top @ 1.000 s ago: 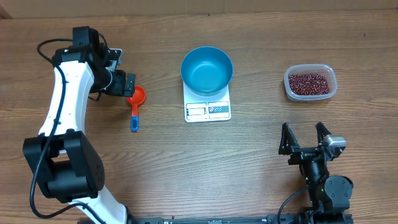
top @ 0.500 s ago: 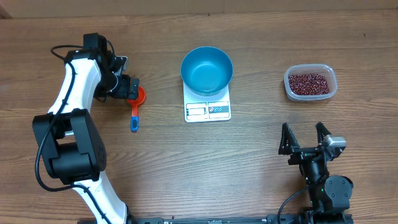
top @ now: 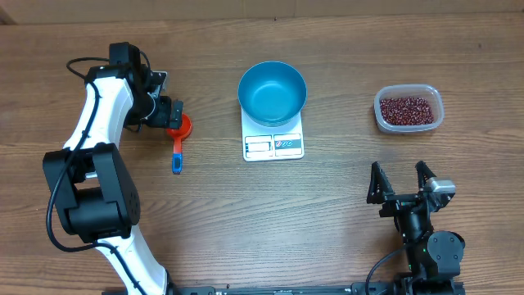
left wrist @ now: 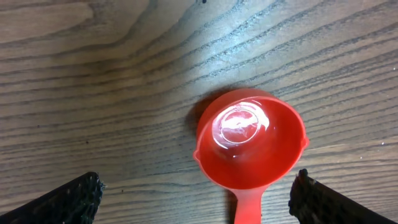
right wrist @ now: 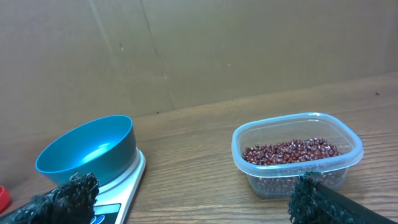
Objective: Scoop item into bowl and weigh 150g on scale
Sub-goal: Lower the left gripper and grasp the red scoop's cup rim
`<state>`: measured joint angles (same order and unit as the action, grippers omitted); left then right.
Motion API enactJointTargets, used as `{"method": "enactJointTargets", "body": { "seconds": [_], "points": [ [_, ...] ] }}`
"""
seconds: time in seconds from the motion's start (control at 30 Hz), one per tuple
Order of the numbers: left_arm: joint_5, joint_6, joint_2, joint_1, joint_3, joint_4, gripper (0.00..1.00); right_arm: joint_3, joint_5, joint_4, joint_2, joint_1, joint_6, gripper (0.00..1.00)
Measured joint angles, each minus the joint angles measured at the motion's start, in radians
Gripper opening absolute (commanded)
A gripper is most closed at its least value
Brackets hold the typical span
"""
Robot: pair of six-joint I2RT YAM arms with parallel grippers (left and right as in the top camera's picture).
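**A:** What's on my left?
**B:** I see the left fingers [left wrist: 65,200] spread wide over the orange scoop [left wrist: 250,146], gripping nothing.
**A:** Middle?
**B:** The blue bowl [top: 272,92] sits on the scale [top: 273,145].
**A:** Right?
**B:** The beans [top: 407,109] lie in the clear tub [top: 381,120]. My right fingers [top: 376,184] hang released, well apart from it, above the surface [top: 327,229].

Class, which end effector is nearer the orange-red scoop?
Left. The left end effector hovers open directly over the scoop; the right end effector sits open, far off on the other side.
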<state>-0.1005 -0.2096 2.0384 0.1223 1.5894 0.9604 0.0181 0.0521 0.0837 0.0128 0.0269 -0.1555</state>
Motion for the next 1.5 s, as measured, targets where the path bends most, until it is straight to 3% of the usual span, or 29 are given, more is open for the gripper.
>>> {"method": "enactJointTargets", "body": {
  "seconds": [0.93, 1.5],
  "points": [
    [0.052, 0.0, 0.001, -0.035, -0.052, -0.098, 0.99, 0.0, 0.0, 0.0, 0.0, 0.0, 0.0, 1.0],
    [0.06, 0.0, 0.094, -0.037, -0.06, -0.127, 1.0, 0.0, -0.001, 0.0, 0.0, 0.0, 0.0, 1.0]
  ]
}}
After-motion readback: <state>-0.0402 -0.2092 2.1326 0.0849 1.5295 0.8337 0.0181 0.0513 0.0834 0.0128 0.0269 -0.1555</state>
